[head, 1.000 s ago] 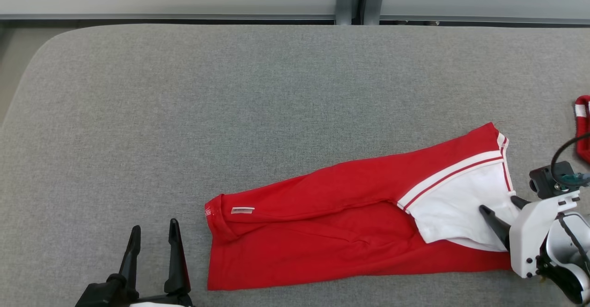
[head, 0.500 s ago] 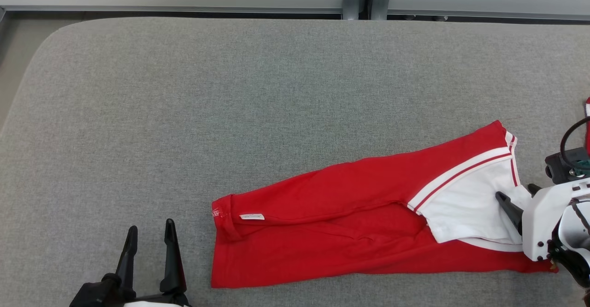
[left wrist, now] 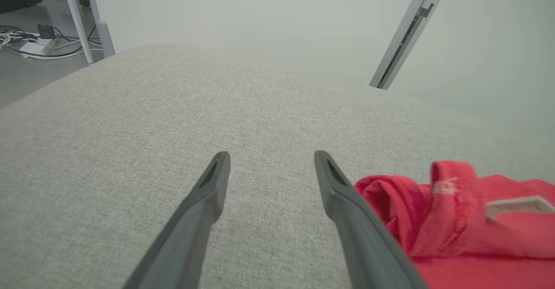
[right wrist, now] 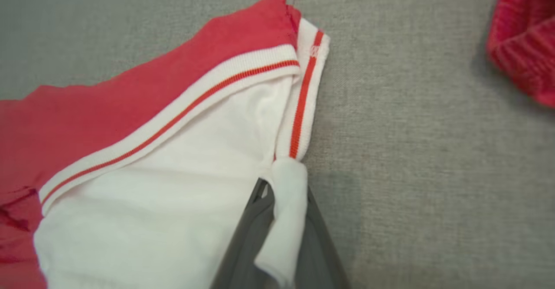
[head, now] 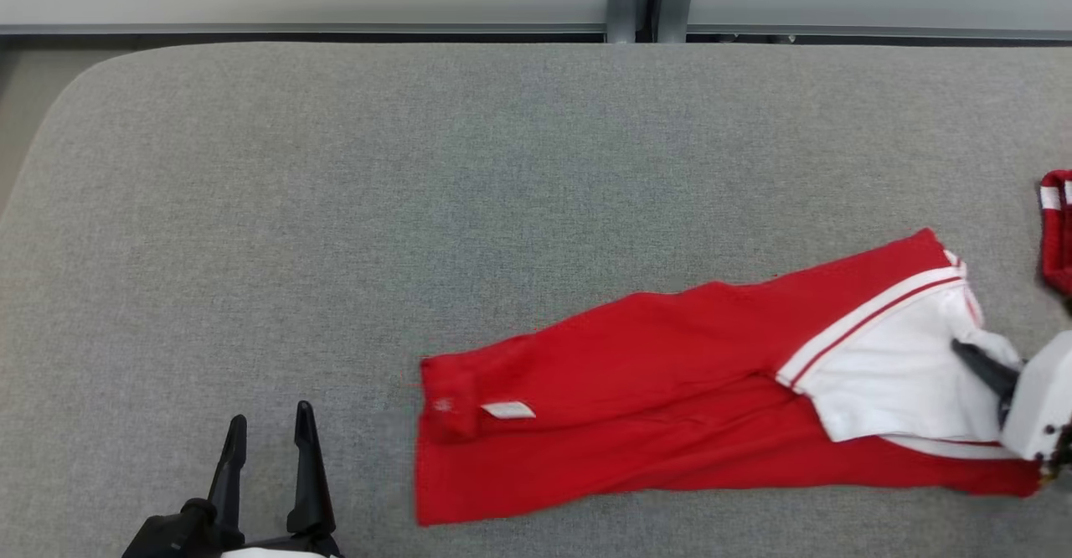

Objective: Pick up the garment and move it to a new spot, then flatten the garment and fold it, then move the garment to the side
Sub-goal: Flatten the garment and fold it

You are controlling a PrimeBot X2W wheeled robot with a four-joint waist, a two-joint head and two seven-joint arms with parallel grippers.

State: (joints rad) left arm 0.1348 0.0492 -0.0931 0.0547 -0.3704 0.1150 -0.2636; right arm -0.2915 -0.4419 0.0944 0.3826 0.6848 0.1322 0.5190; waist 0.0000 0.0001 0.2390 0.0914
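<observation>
- The grey padded surface (head: pixel 335 206) carries everything. The head view takes in only part of its width; the wrist views each give a small patch of it.
- The garment (head: pixel 670 390), red with a white, red-striped panel at one end, lies on the robot's right half of the surface as a long, narrow, slightly slanted band. It looks already folded lengthwise, so the step in hand is probably the shift to the side (though a further fold can't be ruled out).
- A second red knitted piece (head: pixel 1057 231) sits at the far right edge, apart from the garment. The next move calls for a low, steady pull that stops short of it and doesn't undo the fold.
- The right gripper (right wrist: pixel 284 193) is closed on a pinch of the white cloth just below the striped hem. Its own wrist view shows the fabric bunched between the fingers, which the head view leaves half hidden.
- The left gripper (left wrist: pixel 271 156) hovers spread wide and empty, beside the garment's red end and not touching it.
- A small white label (head: pixel 508 410) lies on that red end, blurred in the left wrist view.
</observation>
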